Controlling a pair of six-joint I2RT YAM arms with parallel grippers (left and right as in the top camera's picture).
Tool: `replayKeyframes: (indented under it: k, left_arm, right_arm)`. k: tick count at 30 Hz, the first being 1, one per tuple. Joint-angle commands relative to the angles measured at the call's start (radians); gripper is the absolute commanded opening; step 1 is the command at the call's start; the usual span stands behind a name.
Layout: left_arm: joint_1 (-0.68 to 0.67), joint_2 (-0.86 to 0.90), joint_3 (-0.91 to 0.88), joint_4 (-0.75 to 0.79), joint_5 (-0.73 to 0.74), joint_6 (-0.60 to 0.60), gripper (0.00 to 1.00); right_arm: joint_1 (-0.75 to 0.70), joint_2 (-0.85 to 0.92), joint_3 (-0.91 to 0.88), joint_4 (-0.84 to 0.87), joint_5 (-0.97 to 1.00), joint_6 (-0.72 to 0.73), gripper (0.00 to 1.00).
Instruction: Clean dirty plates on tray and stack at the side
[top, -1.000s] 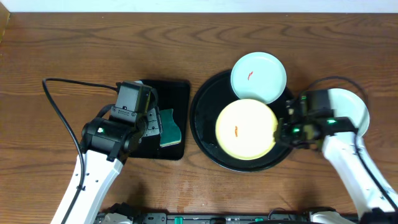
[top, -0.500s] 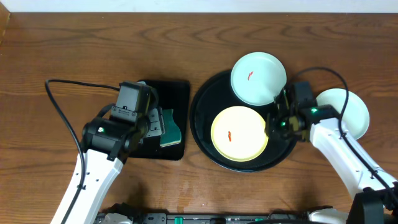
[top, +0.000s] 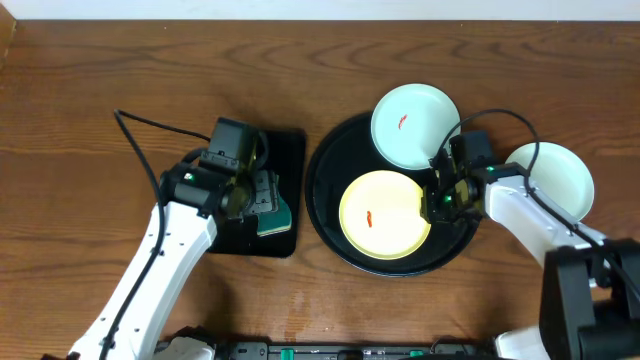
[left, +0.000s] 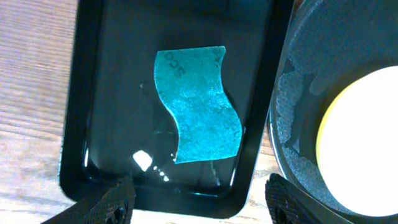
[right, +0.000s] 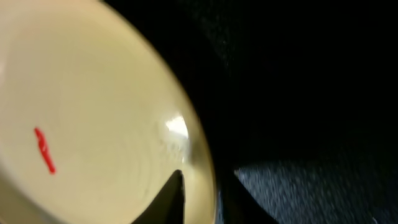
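The yellow plate (top: 385, 215) lies flat in the round tray (top: 325, 195), toward its front, with 1 red smear (top: 369, 218) near its middle. The right tool (top: 440, 198) is at the plate's right edge. In the right wrist view 1 finger sits inside the rim and the other outside it, very close on both sides, so I judge it is closing on the rim to hold the plate steady.

A mint plate (top: 415, 125), also with a red mark, rests at the back of the round tray and partly over its rim. A 2nd mint plate (top: 565, 185) sits on the desk (top: 120, 80) to the right of the tray, and no mark shows on it.

The left tool (left: 200, 186) hangs over the rectangular tray (left: 112, 74) with its fingers spread wide and holding nothing. The teal sponge (left: 198, 106) lies flat below it, a little wet shine around it.

In my judgement, the step in hand is to clean the yellow plate, and the wiping is not yet begun. Next you need to lower the left tool straight onto the sponge, close across its narrow part, and carry it to the smear. Make the right grip firm, because the plate may slide in the tray under the wipe.
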Motion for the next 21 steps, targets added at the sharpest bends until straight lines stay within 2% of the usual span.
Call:
replayKeyframes:
  k: [1,4,9,14,18,21]
  left_arm:
    - [0.005,0.027,0.008,0.0,0.015,0.002,0.69]
    - [0.005,0.055,0.008,0.001,0.018,0.001,0.69]
    - [0.005,0.164,0.005,0.011,0.017,-0.031,0.67]
    - [0.005,0.306,-0.016,0.091,0.019,-0.153,0.67]
    - [0.005,0.405,-0.016,0.169,0.114,-0.164,0.67]
    - [0.008,0.47,-0.016,0.201,0.11,-0.175,0.6]
  right_arm:
    - [-0.006,0.051,-0.007,0.019,-0.005,-0.011,0.13]
    - [-0.006,0.077,-0.007,0.034,0.008,0.009,0.02]
    - [-0.007,0.081,-0.007,0.039,0.033,0.042,0.01]
    - [-0.007,0.081,-0.007,0.037,0.033,0.045,0.01]
    - [-0.007,0.081,-0.007,0.034,0.033,0.048,0.01]
    - [-0.007,0.081,-0.007,0.031,0.033,0.048,0.01]
